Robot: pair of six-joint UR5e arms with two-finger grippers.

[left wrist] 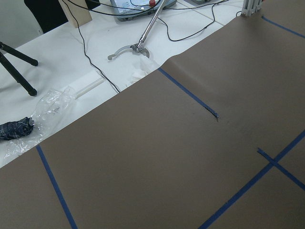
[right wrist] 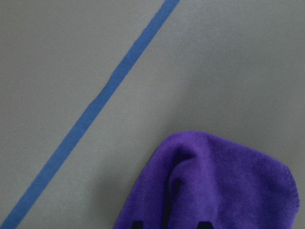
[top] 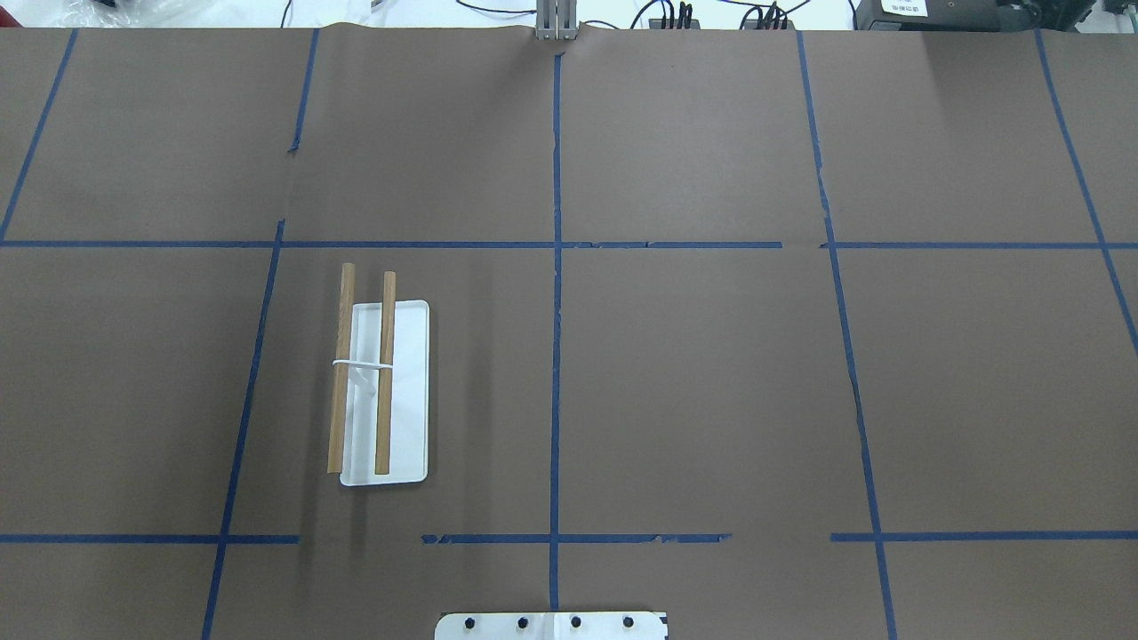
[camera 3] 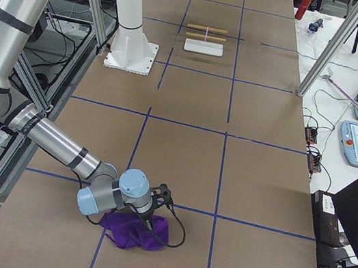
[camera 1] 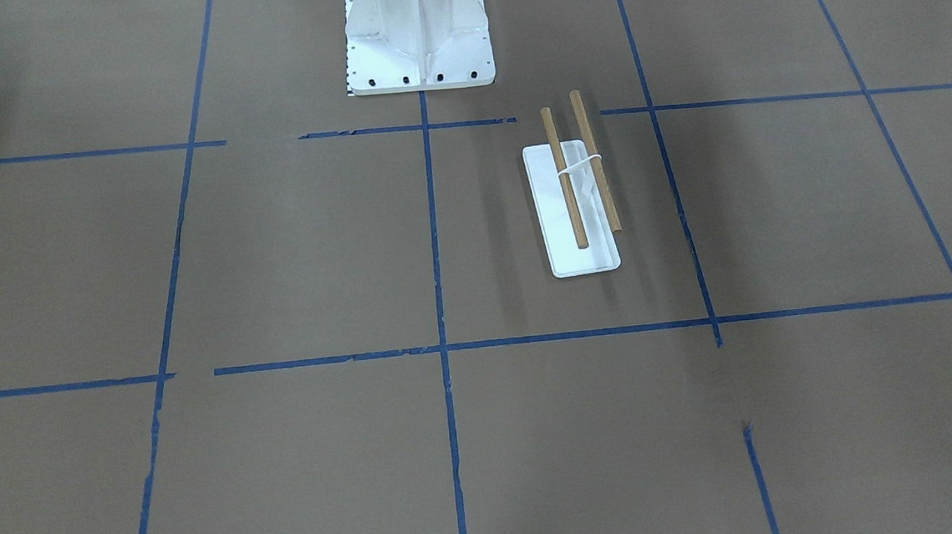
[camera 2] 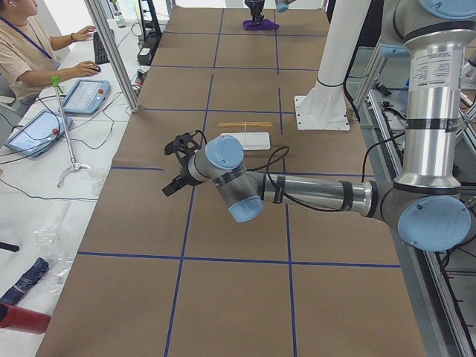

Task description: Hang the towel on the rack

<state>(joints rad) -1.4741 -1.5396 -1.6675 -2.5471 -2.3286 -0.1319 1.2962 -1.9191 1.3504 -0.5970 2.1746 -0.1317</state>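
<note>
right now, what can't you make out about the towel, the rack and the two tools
1. Right tool: half open, but fine detail unclear. Exterior right shows it small, low over the towel, and its wrist view shows only dark specks at the bottom edge.
2. Left tool: open, but fine detail unclear. It is seen only in exterior left and is absent from its wrist view.
3. Towel: full shape unseen, as it lies outside the overhead and front-facing views.
4. Rack: the foot of its wire support is too small in every view.

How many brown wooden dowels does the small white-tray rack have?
2 on the rack. Overhead view: one brown wooden dowel along the flat white tray's left edge, the other over its middle, parallel. None looks hidden.
</note>
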